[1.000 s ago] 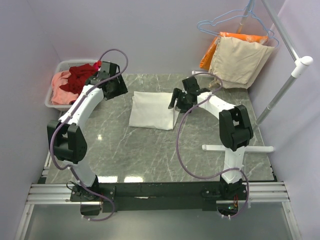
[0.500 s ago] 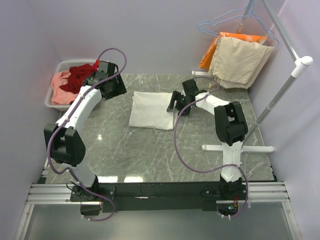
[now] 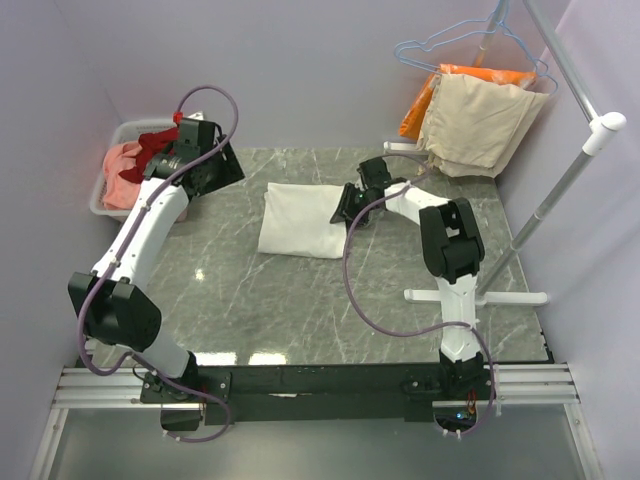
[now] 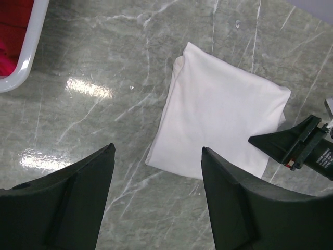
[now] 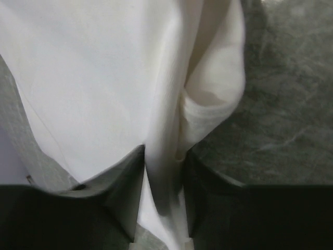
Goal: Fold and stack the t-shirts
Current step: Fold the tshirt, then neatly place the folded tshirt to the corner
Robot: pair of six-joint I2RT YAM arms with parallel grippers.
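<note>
Bright, even, diffuse light from above; shadows faint, soft. Glare patches on polished marble table [image 4: 86, 87] in left wrist view, more near front edge in top view. Right wrist close-up soft-focused; white t-shirt [image 5: 93, 78] nearly blown out.

You can read no text, brand, number or sign in any view. The folded white cotton t-shirt [image 4: 223, 120] shows you only plain fabric. The faint pale marks on the body of the black right gripper [image 4: 258, 141], seen from the left wrist, are too small to make out.
</note>
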